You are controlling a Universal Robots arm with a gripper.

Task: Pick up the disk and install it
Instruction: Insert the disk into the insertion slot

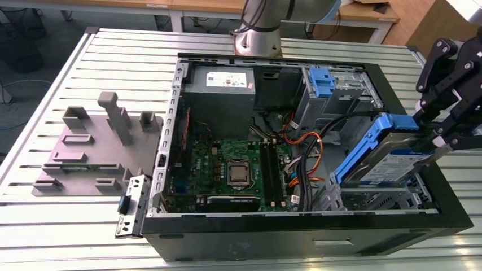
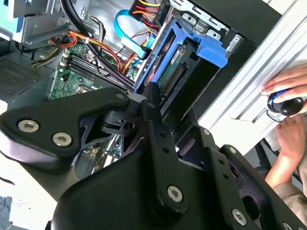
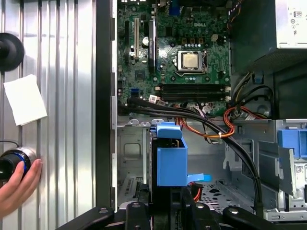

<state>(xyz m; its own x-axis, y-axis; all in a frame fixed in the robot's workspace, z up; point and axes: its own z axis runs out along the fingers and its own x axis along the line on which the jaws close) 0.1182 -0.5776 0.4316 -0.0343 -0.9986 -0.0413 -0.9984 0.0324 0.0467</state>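
Note:
In the exterior view the disk (image 1: pixel 385 157), a silver drive with a white-and-blue label and blue side rails, hangs tilted over the metal drive cage (image 1: pixel 376 199) at the open computer case's near corner on that view's right. My gripper (image 1: pixel 435 140) is shut on the disk's raised end. The disk's lower end dips into the case beside the cables. In the second wrist view the disk (image 2: pixel 175 60) sits edge-on between my black fingers (image 2: pixel 152 103). The first wrist view looks along its blue rail (image 3: pixel 171 160) just ahead of the gripper (image 3: pixel 165 203).
The case holds a motherboard (image 1: pixel 233 169), a grey power-supply box (image 1: pixel 220 84), a bare blue bracket (image 1: pixel 322 84) in the far bay and orange and black cables (image 1: pixel 305 144). A grey fixture plate (image 1: pixel 90 152) lies beside the case. A person's hand (image 3: pixel 17 181) rests on a knob outside it.

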